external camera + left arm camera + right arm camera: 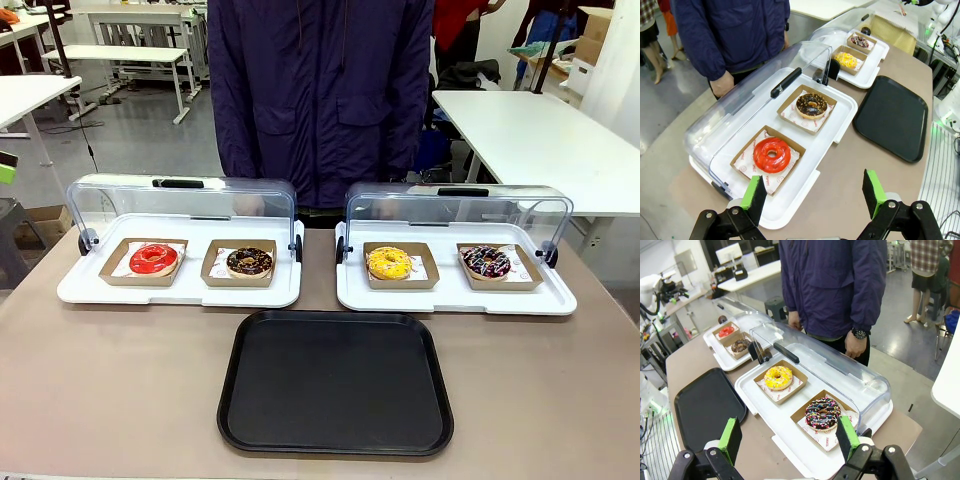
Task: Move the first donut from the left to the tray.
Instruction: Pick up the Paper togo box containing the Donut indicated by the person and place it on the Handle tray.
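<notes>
The first donut from the left (153, 259) has glossy red icing and lies in a brown cardboard holder on the left white tray; it is also the near donut (772, 154) in the left wrist view and a small far donut (726, 331) in the right wrist view. The black tray (336, 383) lies bare at the table's front middle, seen too as the tray (892, 116) and the tray (705, 405) from the wrists. My left gripper (815, 194) hangs open high and well back from the red donut. My right gripper (788, 436) is open, high and back from the sprinkled donut's tray.
A chocolate donut (249, 261) shares the left white tray (90, 290). The right white tray (455, 297) holds a yellow donut (388, 263) and a sprinkled donut (485, 262). Both clear lids stand raised. A person in a dark jacket (320, 95) stands at the far edge.
</notes>
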